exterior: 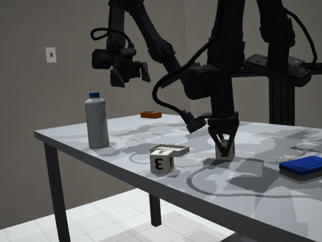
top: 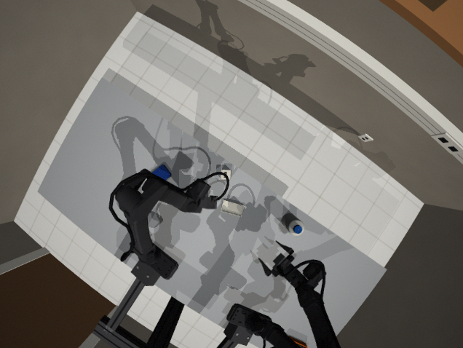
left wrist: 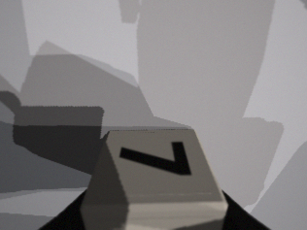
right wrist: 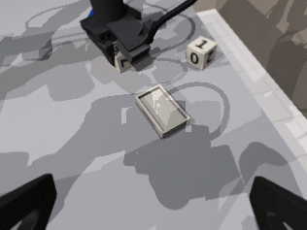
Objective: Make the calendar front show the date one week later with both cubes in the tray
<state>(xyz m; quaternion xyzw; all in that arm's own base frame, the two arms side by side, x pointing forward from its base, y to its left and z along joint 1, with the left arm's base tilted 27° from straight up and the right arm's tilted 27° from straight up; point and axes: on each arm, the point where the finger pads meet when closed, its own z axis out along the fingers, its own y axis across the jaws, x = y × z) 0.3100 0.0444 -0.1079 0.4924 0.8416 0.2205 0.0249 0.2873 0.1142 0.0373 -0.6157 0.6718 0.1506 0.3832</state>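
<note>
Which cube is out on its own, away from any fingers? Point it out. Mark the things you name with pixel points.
The one showing 1 on top (top: 226, 174) (exterior: 161, 161) (right wrist: 201, 53); the other is between the left fingers.

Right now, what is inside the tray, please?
No cube is in the tray; its floor shows bare. Nothing covers it in the right wrist view.
</note>
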